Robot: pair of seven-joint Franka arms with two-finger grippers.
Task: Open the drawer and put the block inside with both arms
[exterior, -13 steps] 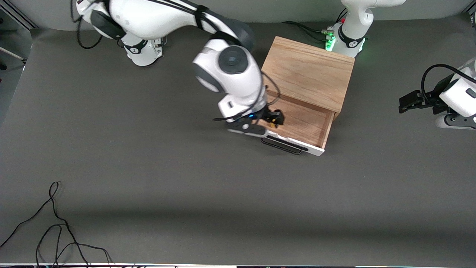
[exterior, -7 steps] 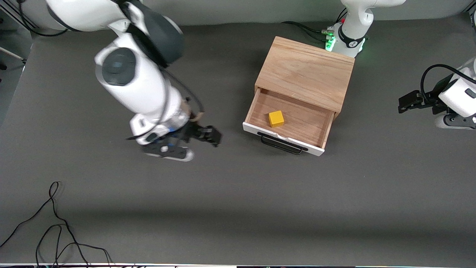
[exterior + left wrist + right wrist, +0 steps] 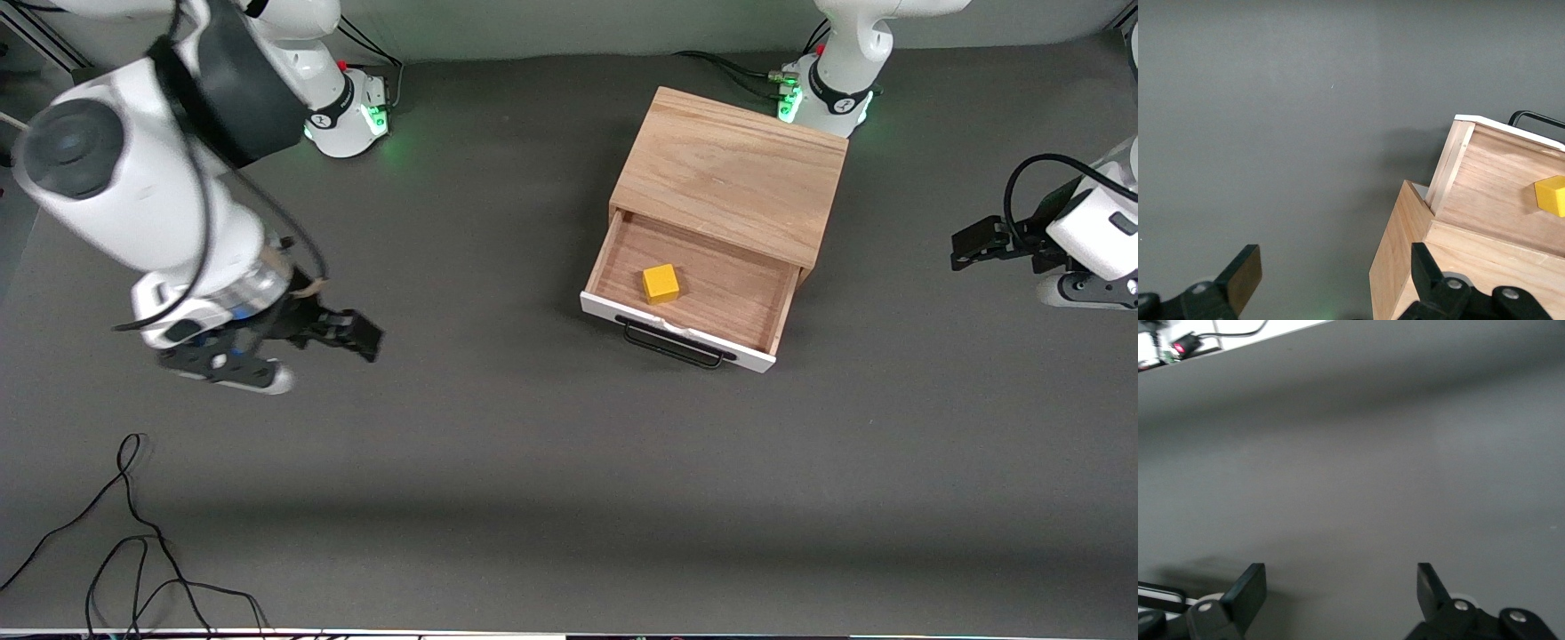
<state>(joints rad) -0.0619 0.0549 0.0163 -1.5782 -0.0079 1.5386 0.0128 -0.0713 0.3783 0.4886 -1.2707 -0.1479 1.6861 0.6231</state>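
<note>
The light oak cabinet (image 3: 738,169) stands near the left arm's base. Its drawer (image 3: 765,311) is pulled open toward the front camera, with a white front panel and black bar handle (image 3: 671,347). The yellow block (image 3: 661,284) lies inside the drawer and also shows in the left wrist view (image 3: 1551,195). My right gripper (image 3: 360,336) is open and empty above bare table toward the right arm's end; its view shows only grey mat between the fingers (image 3: 1245,597). My left gripper (image 3: 965,244) is open and empty, waiting at the left arm's end beside the cabinet (image 3: 1405,267).
A loose black cable (image 3: 133,533) lies on the grey mat near the front camera at the right arm's end. Green-lit arm bases (image 3: 351,116) stand along the table's edge farthest from that camera.
My right gripper let go of the block in the drawer and swung away toward the right arm's end of the table. The left arm has not moved.
</note>
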